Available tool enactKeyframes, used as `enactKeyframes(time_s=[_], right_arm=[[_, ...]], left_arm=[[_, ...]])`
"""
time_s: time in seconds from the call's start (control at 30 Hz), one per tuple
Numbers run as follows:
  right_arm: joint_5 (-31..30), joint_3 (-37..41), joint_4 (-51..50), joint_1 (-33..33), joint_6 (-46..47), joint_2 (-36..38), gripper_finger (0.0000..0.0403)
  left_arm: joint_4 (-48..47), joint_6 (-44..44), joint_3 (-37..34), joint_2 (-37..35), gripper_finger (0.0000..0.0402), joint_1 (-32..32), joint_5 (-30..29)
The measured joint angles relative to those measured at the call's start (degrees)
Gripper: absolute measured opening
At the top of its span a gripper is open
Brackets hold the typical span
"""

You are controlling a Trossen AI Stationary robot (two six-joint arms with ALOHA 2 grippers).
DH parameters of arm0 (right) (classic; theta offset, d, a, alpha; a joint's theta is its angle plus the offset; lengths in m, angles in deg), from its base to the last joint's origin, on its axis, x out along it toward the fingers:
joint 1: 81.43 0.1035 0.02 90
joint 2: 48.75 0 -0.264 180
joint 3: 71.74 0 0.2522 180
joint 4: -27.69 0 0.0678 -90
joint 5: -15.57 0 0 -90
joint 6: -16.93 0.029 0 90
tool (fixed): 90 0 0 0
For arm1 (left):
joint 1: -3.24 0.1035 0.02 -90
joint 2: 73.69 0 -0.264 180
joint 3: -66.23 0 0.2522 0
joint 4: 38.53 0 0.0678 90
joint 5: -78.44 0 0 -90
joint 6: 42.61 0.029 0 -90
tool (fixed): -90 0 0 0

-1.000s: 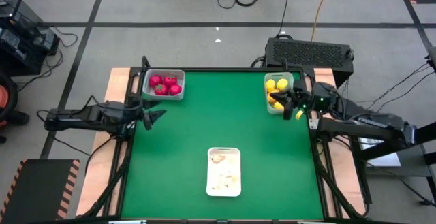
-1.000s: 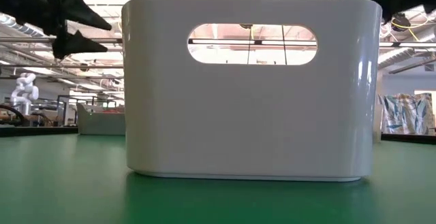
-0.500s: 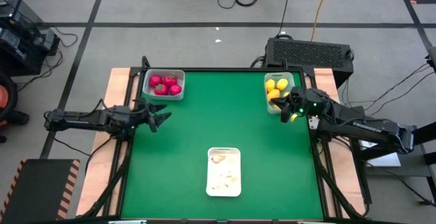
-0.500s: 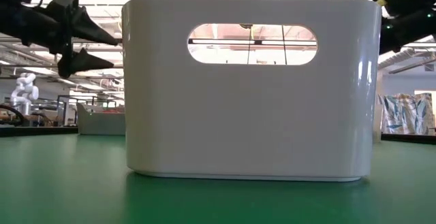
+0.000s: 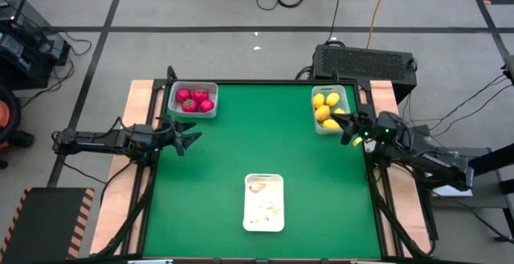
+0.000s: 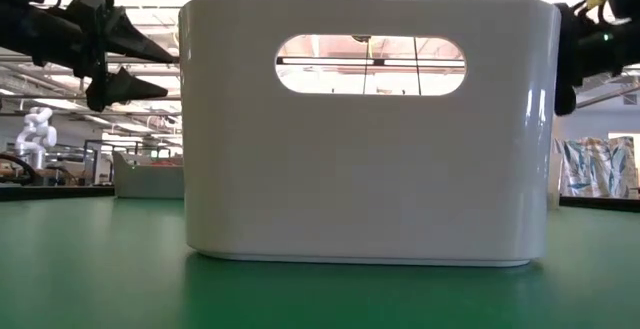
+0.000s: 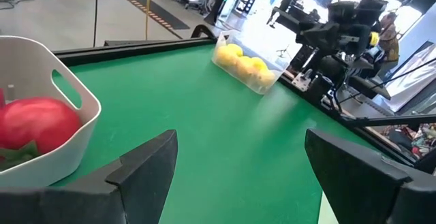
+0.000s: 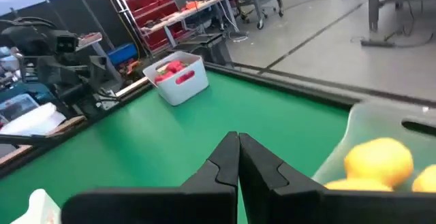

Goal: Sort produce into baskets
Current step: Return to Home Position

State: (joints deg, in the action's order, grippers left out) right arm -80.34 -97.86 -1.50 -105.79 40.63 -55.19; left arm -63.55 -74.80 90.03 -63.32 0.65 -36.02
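Right gripper (image 5: 349,126), fingers pressed together and empty, beside the pale green-tinted translucent tub (image 5: 342,91); left gripper (image 5: 191,138) spread wide, empty.
Whitish-grey plastic tub (image 5: 193,86) holds round red pieces (image 5: 195,100), green one the yellow lemon-shaped pieces (image 5: 325,107); sorting looks finished, so both arms need only retreat home.

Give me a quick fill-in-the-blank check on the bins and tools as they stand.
The left tool is ____.
The right tool is ____.
The far-left bin holds ____ produce.
The far-right bin holds yellow ____.
Missing words: open; shut; red; lemons.
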Motion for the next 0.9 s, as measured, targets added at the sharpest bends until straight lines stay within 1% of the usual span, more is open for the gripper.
enactKeyframes(time_s=[0.07, 0.13, 0.2, 0.27, 0.33, 0.4, 0.5, 0.67, 0.8, 0.9], right_arm=[[0.1, 2.3, 1.2, 0.1, 2.2, 1.8, 0.0000], [0.8, 4.5, 4.7, 0.1, 2.8, 3.2, 0.0000], [3.1, 6.3, 9.5, 0.1, 0.4, 4.1, 0.0000], [4.7, 6.8, 11.7, 0.1, -1.9, 4.9, 0.0000], [4.7, 6.8, 10.3, 0.1, -2.1, 5.2, 0.0000], [5.2, 6.9, 7.5, 0.1, -0.8, 5.2, 0.0000], [7.4, 7.2, 6.6, 0.2, 1.1, 5.2, 0.0000], [7.5, 8.1, 7.1, 0.2, 0.3, 5.2, 0.0000], [7.5, 8.2, 6.4, 0.2, -1.9, 4.5, 0.0000], [7.5, 8.2, 6.5, 0.1, -2.2, 3.6, 0.0000]], left_arm=[[0.0, 0.0, 0.0, 0.0, 0.0329, 0.0, 0.0], [0.0, 0.1, 0.0, 0.0, 0.0329, 0.0, 0.0], [0.0, 0.1, 0.0, 0.0, 0.0329, 0.0, 0.5], [0.0, 0.1, 0.0, 0.0, 0.0329, 0.0, 1.7], [0.1, 0.8, 0.0, 0.0, 0.0329, 0.0, 2.7], [0.8, 2.1, 0.0, 0.0, 0.0329, 0.0, 2.5], [3.0, 4.6, 0.0, 0.0, 0.0329, 1.3, 2.6], [6.5, 6.0, 0.0, 0.0, 0.0329, 4.4, 10.7], [6.5, 8.9, 0.0, 0.2, 0.0329, 6.1, 13.6], [8.5, 9.9, -1.2, 0.4, 0.0329, 7.3, 16.8]])
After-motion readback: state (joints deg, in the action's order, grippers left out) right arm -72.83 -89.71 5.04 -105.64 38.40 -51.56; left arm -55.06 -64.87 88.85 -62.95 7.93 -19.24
